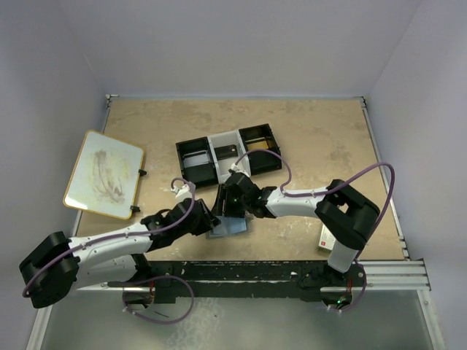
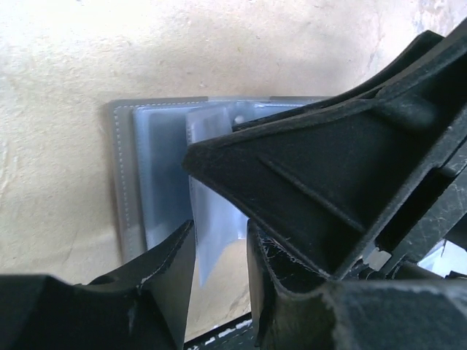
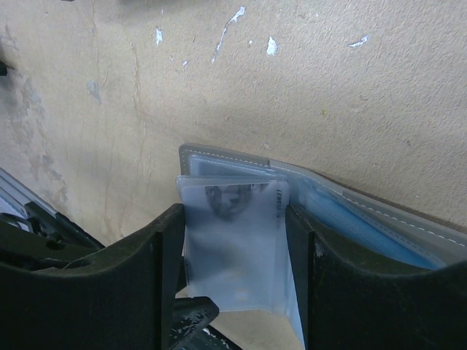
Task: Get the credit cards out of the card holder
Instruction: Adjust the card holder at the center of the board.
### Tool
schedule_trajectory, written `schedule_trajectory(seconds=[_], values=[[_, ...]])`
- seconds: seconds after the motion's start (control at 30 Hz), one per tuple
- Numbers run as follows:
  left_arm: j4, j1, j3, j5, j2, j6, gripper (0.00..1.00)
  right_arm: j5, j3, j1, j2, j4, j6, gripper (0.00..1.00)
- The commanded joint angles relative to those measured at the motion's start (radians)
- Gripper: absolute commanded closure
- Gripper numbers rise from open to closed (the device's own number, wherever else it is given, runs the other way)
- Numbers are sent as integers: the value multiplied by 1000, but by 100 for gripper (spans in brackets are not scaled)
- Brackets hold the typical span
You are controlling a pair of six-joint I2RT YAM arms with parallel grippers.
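The grey card holder point(image 1: 232, 227) lies open on the table between both arms, its paler blue-grey inner face up. In the right wrist view a clear sleeve stands up from the card holder point(image 3: 219, 157) with a credit card point(image 3: 237, 193) inside, printed with a face and a number. My right gripper point(image 3: 235, 215) is closed on the sleeve's two side edges. My left gripper point(image 2: 221, 248) is closing low over the card holder point(image 2: 124, 189), with a loose sleeve corner point(image 2: 215, 233) hanging in the gap. The right gripper's black body point(image 2: 328, 160) fills the space just beyond it.
A black-and-white three-compartment tray point(image 1: 179, 154) stands just behind the grippers. A small whiteboard point(image 1: 104, 173) lies at the left. A white-and-red small box point(image 1: 327, 237) sits by the right arm's base. A black rail point(image 1: 233, 273) runs along the near edge.
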Motion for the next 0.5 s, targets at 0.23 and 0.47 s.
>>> schedule_trajectory(seconds=[0.23, 0.47], values=[[81, -4, 39, 57, 121, 27, 88, -27, -31, 10, 24, -65, -22, 39], [31, -4, 77, 31, 106, 45, 89, 20, -7, 5, -121, -114, -29, 27]])
